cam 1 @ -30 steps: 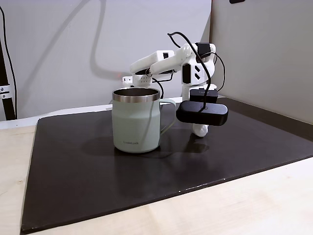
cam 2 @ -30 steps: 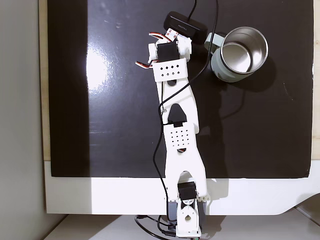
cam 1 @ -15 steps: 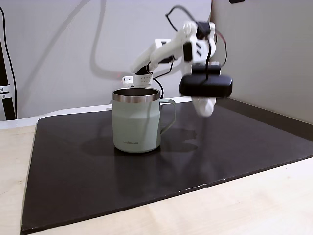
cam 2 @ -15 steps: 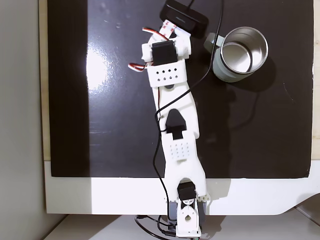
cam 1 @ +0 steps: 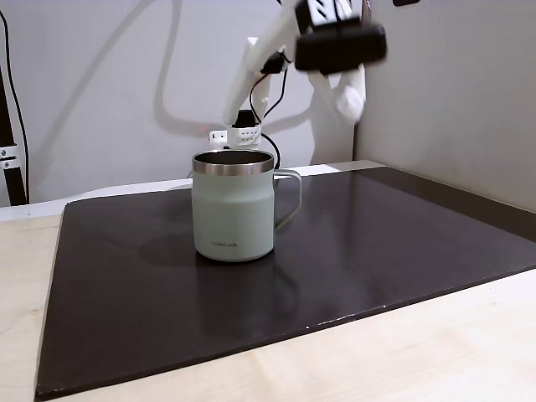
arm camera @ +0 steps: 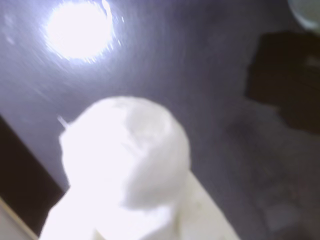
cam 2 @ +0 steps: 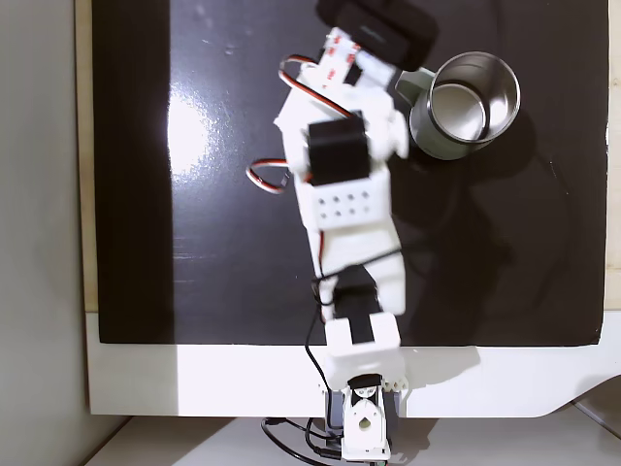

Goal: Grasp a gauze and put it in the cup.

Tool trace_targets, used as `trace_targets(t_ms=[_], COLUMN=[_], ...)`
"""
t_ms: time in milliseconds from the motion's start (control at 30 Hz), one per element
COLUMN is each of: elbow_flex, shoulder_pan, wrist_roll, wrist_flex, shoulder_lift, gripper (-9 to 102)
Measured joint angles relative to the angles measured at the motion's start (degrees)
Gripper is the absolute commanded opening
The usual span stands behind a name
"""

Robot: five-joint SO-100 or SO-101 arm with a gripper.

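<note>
One gauze sits pinched in the gripper, raised high and to the right of the cup in a fixed view (presumably to clear the steel rim before carrying it over the opening).

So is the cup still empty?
Empty. The cup shows bare steel inside from above, and the gauze is at the gripper, raised above the mat.

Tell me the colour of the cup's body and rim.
The cup has a pale sage-green body with a bare steel rim, best seen in the fixed view from the side.
</note>
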Motion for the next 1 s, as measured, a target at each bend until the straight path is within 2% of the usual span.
trace_targets(t_ms=[200, 600, 1000], elbow_flex=[0.0, -7.12, -12.57], shoulder_pan=[4.83, 21.53, 25.58], wrist_roll=[4.83, 24.08, 25.4], wrist_flex=[0.0, 0.0, 0.0], shoulder_lift=[3.96, 4.04, -2.02], gripper=[0, 0, 0])
